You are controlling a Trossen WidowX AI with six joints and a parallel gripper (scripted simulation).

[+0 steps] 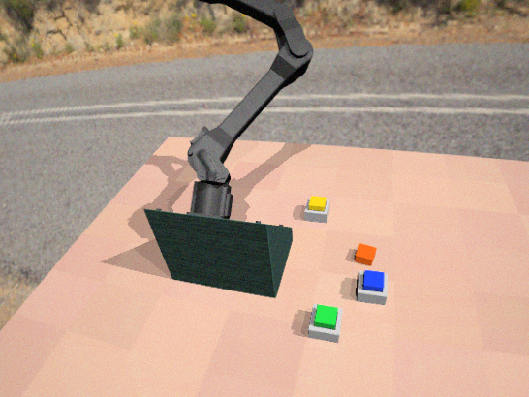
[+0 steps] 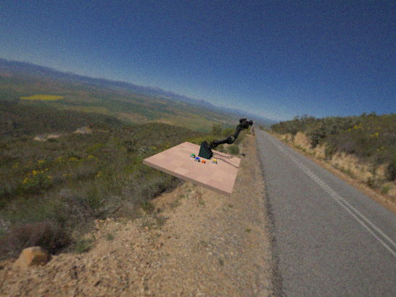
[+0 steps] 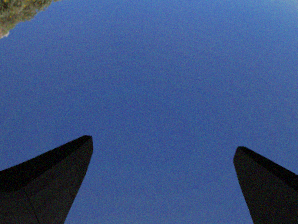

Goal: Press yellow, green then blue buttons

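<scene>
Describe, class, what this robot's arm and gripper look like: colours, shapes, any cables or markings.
The arm is matte dark grey to black, built of blocky links with rounded joints above a cylindrical shoulder. The gripper shows two plain black fingers tapering to points. No cables or markings are visible.

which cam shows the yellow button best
The top view: the yellow button sits plain on its grey base, right of the dark green box. In the exterior view it is a tiny speck; the wrist view shows only sky.
</scene>
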